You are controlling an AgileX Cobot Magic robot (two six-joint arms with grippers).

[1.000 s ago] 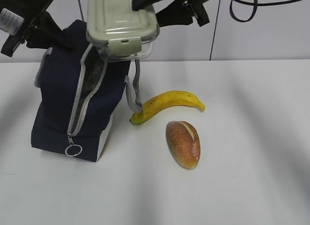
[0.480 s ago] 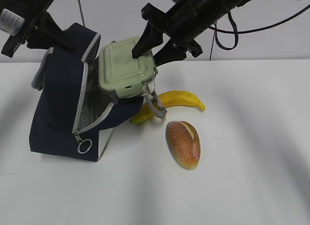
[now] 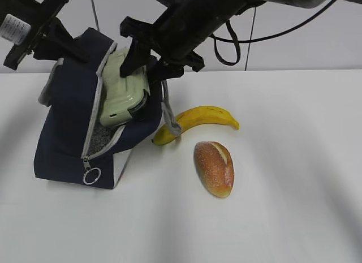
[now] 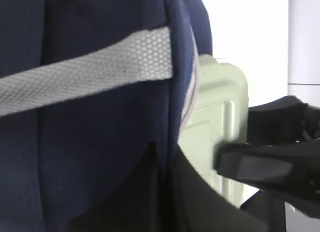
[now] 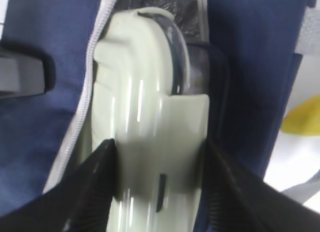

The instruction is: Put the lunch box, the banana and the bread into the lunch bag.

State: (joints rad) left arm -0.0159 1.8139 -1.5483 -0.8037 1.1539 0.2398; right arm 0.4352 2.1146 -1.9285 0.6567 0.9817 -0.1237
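The navy lunch bag [image 3: 68, 121] stands at the left, tilted, its zipper mouth open. My left gripper [image 3: 70, 48] is shut on the bag's top rim, and its dark jaws [image 4: 165, 192] pinch the navy fabric [image 4: 100, 142]. The sage-green lunch box [image 3: 121, 90] is tipped on edge and sits halfway inside the mouth. My right gripper [image 3: 141, 62] is shut on its sides, a finger on each flank [image 5: 157, 162]. The yellow banana [image 3: 198, 120] lies on the table right of the bag. The golden-brown bread [image 3: 214, 168] lies in front of it.
A grey handle strap [image 3: 169, 119] hangs from the bag toward the banana's tip. The ring zip-pull [image 3: 90, 176] dangles at the bag's lower front. The white table [image 3: 294, 189] stretches right and forward, with a pale wall behind it.
My right gripper has carried the lunch box down and left from above the bag into its open mouth, tipping it on edge. The bag's mouth has widened and its top has leaned.
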